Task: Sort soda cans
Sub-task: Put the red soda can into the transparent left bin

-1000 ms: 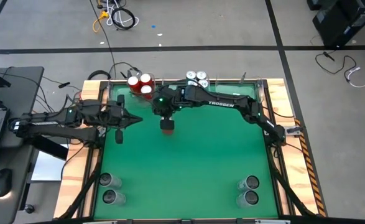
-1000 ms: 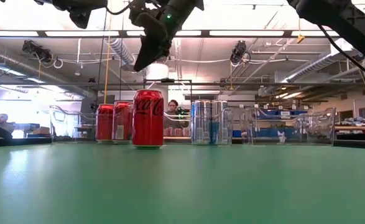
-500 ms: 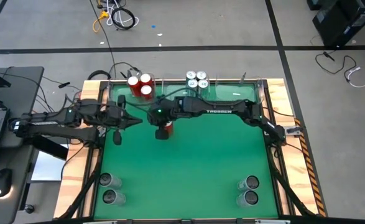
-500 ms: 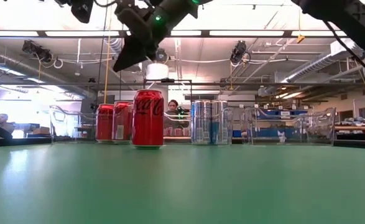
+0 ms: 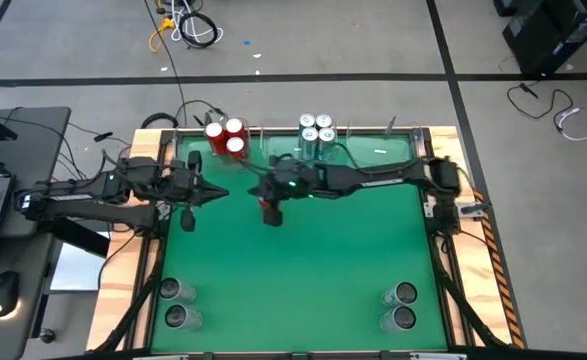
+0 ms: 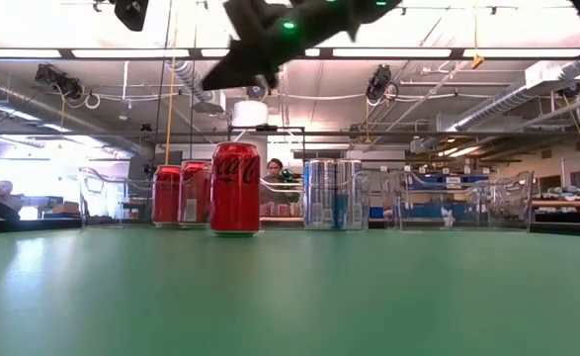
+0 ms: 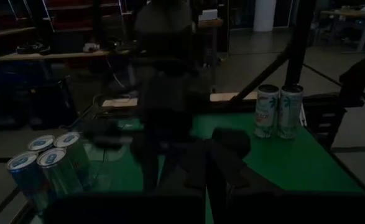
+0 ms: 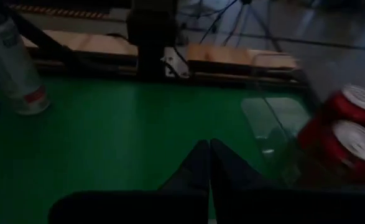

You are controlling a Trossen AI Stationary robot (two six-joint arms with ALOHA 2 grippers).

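Note:
One red soda can [image 6: 235,188] stands upright on the green table [image 5: 333,260], left of centre and toward the far side [image 5: 270,213]. My right gripper [image 6: 212,85] hangs shut above it, clear of its top, slanting down toward the table's left [image 5: 261,196]. My left gripper [image 5: 218,193] waits shut at the table's left side. Three red cans [image 5: 225,136] stand in a clear bin at the far edge, and four blue-and-white cans [image 5: 316,129] stand in the bin beside it.
Two grey cans [image 5: 178,302] stand at the near left corner and two more [image 5: 400,306] at the near right. Clear bins [image 6: 457,203] line the far edge. Wooden rails [image 5: 443,200] frame the table. People show in the room behind.
My right gripper has tipped from pointing steeply down to a shallower slant. Its wrist has drawn back toward the table's right edge, and its fingertips have risen higher above the red can. The can has stayed upright in its place.

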